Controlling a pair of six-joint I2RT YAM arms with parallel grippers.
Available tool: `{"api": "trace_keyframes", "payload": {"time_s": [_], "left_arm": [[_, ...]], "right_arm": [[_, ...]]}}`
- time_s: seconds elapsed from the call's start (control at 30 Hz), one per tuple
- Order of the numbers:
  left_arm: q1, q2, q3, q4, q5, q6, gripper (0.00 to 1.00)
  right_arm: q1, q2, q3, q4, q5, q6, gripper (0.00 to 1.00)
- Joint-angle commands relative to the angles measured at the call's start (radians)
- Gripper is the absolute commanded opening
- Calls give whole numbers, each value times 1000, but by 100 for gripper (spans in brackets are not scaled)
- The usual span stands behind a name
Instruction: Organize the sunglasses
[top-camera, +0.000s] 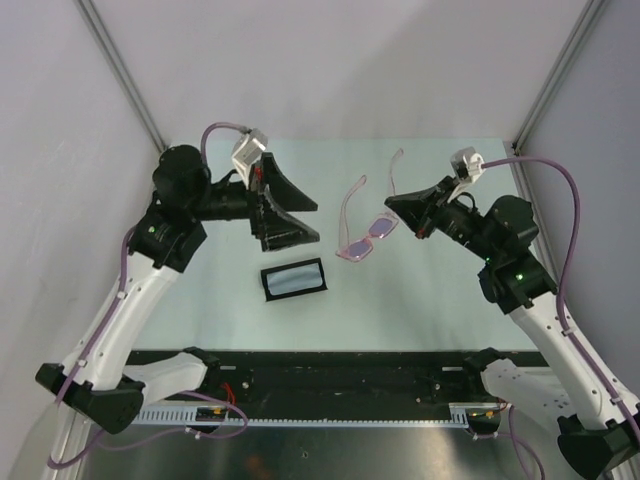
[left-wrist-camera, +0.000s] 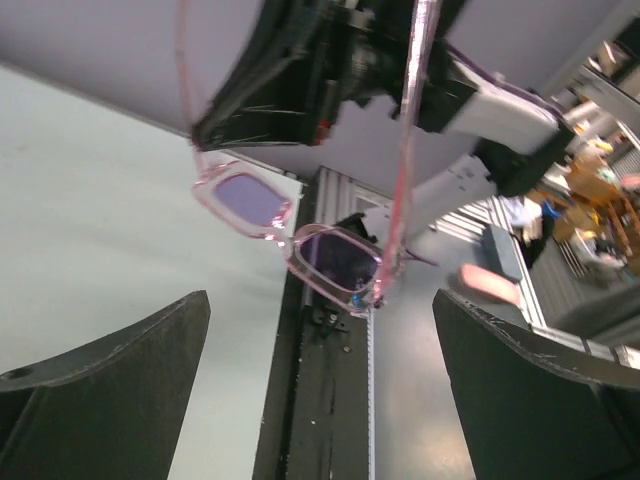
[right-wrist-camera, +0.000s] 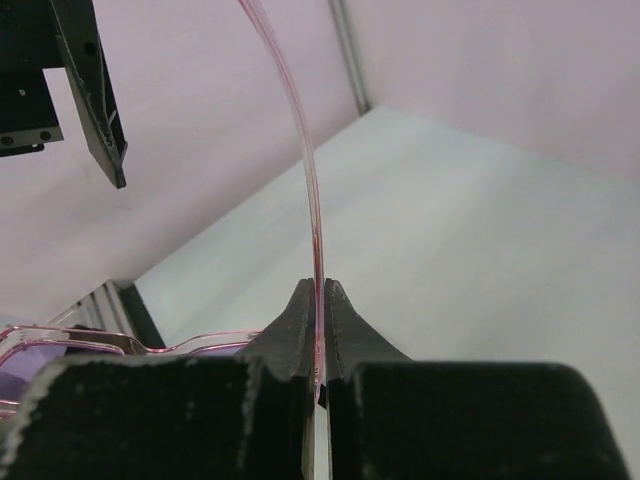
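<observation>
R fingers pinch sunglasses temple (aloft, well inside table edges) | L fingers wide, empty

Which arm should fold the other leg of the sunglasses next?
Left, probably. The right gripper is shut on one temple of the sunglasses, holding them up. The left gripper is open, empty and pointed at them.

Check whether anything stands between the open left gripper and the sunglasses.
Nothing visible does: the left gripper faces the sunglasses, held by the right gripper, across open air. The black case lies off that line.
</observation>
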Motion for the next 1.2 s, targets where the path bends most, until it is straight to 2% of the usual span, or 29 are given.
{"api": "trace_keyframes", "payload": {"time_s": [0.0,0.23,0.47,0.77,0.97,1.17], "left_arm": [[-22,-43,-12,56,180,44,100],[-65,-5,-20,75,206,-62,100],[-84,30,-75,75,204,-108,100],[-93,26,-104,75,166,-108,100],[-116,46,-103,78,196,-95,100],[-141,61,-83,78,206,-111,87]], "right_arm": [[42,24,54,97,-68,-16,0],[166,53,61,169,-17,-160,0],[234,102,104,233,30,-226,0],[271,98,132,238,46,-246,0],[274,84,140,265,21,-228,0],[274,86,140,310,0,-223,0]]}}
